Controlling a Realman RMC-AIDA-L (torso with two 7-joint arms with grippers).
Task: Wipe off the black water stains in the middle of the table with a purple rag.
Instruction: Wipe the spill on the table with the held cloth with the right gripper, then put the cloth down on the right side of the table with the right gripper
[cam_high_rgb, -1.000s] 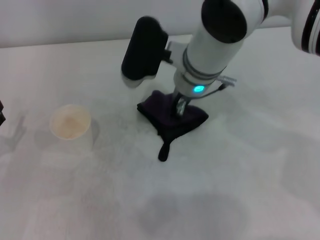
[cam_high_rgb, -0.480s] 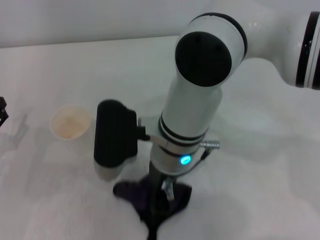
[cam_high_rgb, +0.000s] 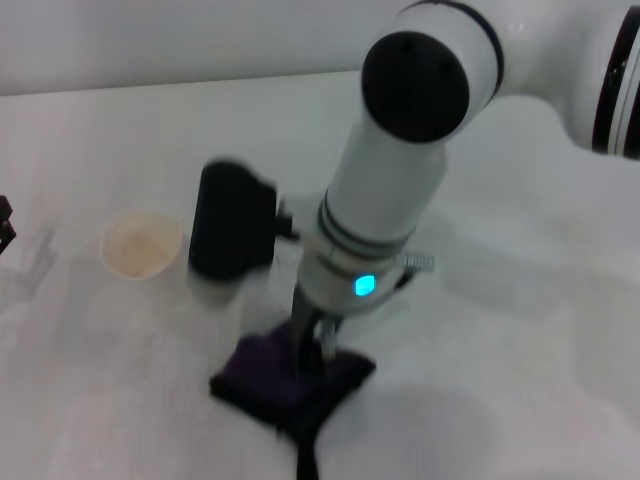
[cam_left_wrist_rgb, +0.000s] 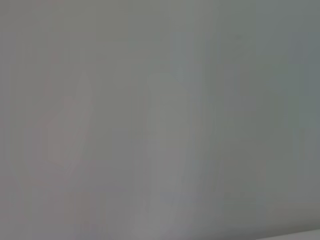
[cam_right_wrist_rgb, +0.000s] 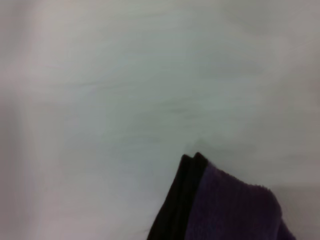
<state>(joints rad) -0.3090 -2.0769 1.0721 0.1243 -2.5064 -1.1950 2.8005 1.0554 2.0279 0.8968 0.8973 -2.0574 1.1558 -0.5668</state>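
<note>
My right gripper (cam_high_rgb: 307, 345) points down at the white table (cam_high_rgb: 520, 330) and is shut on the purple rag (cam_high_rgb: 285, 378), pressing it flat near the table's front middle. The rag's black tail (cam_high_rgb: 305, 455) trails toward the front edge. In the right wrist view a corner of the rag (cam_right_wrist_rgb: 225, 205) with black edging lies on the bare table (cam_right_wrist_rgb: 125, 90). The black water stain does not show in any view; it may be hidden under the rag or the arm. Only a black bit of my left gripper (cam_high_rgb: 4, 225) shows at the far left edge.
A paper cup (cam_high_rgb: 142, 246) stands upright on the left part of the table, left of the right arm's black wrist block (cam_high_rgb: 228, 220). The left wrist view shows only a plain pale surface.
My right gripper has dragged the rag from the table's middle toward the front edge, then a little back and left. The cup and the left arm have not moved.
</note>
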